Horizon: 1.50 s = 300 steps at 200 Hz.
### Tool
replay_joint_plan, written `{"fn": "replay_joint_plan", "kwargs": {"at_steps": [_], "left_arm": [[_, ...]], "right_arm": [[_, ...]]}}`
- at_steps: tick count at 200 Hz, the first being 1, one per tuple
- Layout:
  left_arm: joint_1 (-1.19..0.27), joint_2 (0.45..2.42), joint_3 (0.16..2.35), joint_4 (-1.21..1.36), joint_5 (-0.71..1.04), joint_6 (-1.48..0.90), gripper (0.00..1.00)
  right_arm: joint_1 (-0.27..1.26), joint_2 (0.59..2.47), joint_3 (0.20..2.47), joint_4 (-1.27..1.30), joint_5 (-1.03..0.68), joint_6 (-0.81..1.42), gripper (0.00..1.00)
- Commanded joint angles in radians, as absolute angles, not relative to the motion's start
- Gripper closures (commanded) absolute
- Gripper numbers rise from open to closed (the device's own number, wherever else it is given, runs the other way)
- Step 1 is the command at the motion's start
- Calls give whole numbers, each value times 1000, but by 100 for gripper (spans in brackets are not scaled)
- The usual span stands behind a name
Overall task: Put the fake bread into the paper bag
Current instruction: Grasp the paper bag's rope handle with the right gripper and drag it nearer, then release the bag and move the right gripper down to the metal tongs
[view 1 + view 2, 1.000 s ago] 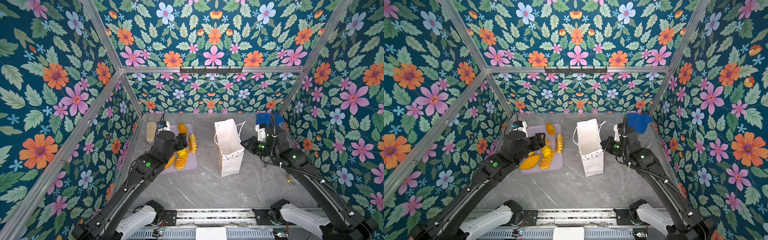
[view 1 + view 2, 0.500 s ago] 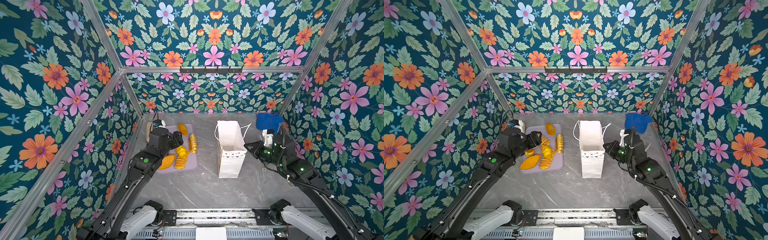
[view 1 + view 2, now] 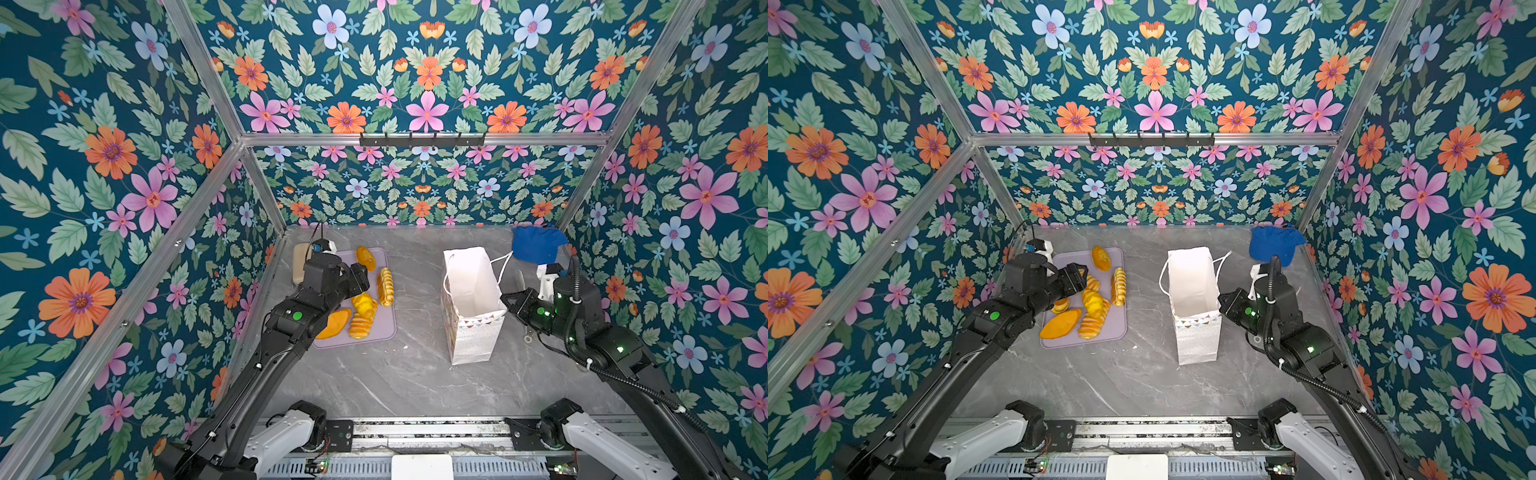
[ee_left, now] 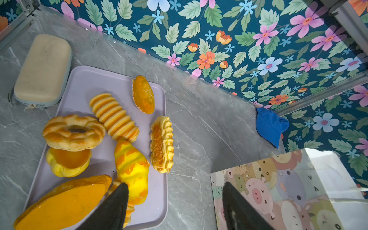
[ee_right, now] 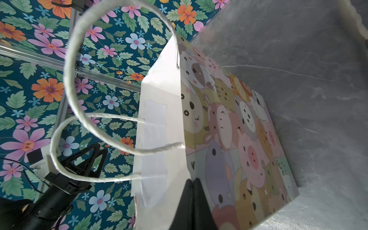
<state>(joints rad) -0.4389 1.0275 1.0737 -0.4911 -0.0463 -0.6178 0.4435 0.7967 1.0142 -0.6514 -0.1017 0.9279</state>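
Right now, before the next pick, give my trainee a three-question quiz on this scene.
1. True or false: the paper bag stands upright with its mouth open.
2. The blue cap lies: A) on the lilac tray; B) in the far right corner of the table; C) inside the bag.
3. Fill in: the right jaws are shut on the bag's ____.
Key: 1 true; 2 B; 3 rim.

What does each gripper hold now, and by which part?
The right gripper is shut on the tall white paper bag, pinching its cartoon-printed wall at the top rim. The left gripper is open and holds nothing.
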Motion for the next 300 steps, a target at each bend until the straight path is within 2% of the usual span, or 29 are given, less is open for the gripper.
{"fn": "replay_joint_plan", "kwargs": {"at_steps": [1,26,36,55,65,83,156,196,216,261,283,300], "left_arm": [[-437,1036,1075,-460,-26,-611,25],[-437,1045,1071,-448,-8,-615,25],[-437,1047,1066,-442,-5,-618,25],[-437,1046,1062,-435,0,-621,25],[-437,1044,1061,-432,1,-619,25],[-437,1039,1060,-427,2,-615,24],[-437,979,1037,-390,3,-597,18],[-437,949,1009,-380,-1,-595,14],[-437,929,981,-373,-7,-598,12],[-437,896,913,-368,8,-600,10],[-437,884,889,-362,20,-602,10],[-437,875,875,-350,29,-602,10]], "right_arm": [[445,775,1002,-682,-49,938,100],[444,769,998,-710,-38,939,100],[445,769,999,-720,-33,938,87],[444,767,1006,-747,-22,935,53],[445,760,1014,-762,-11,929,43],[444,748,1046,-798,15,908,33],[442,705,1251,-1014,285,775,31],[414,710,1223,-1037,367,751,16],[329,718,1159,-1016,291,762,14],[-7,741,958,-891,-67,747,17],[-148,829,876,-812,-237,712,19],[-169,925,861,-791,-252,660,20]]}}
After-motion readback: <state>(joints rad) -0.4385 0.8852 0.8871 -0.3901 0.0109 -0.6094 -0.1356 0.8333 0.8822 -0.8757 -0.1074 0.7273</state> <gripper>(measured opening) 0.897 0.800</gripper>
